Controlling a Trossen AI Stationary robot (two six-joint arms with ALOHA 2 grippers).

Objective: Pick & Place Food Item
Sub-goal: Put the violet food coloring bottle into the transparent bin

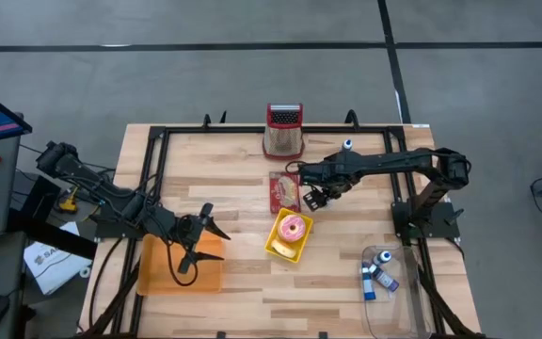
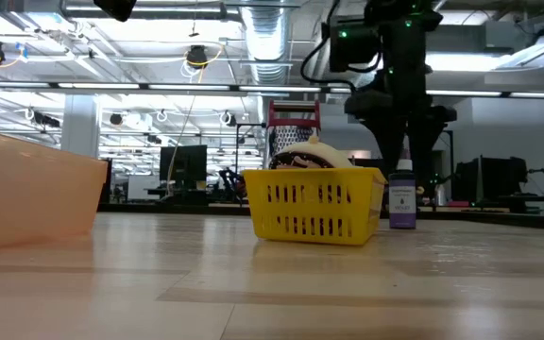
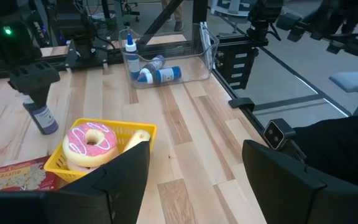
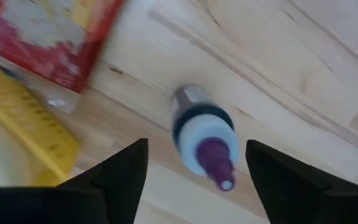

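Note:
A pink-iced donut (image 1: 294, 227) lies in a yellow basket (image 1: 280, 247) mid-table, with a pale yellow item (image 3: 135, 140) beside it. A red food packet (image 1: 284, 191) lies flat just beyond the basket. My right gripper (image 1: 316, 198) points down, open, over a small purple-capped bottle (image 4: 204, 138) that stands upright on the table. Its fingers are on either side of the cap and do not touch it. My left gripper (image 1: 200, 237) is open with nothing between its fingers, above the far right corner of an orange tray (image 1: 182, 266).
A red-topped metal grater (image 1: 284, 130) stands at the table's far edge. A clear bin (image 1: 393, 287) with several bottles sits at the near right. Black frame rails (image 1: 158, 160) run along the table's sides. Bare wood lies between the tray and the bin.

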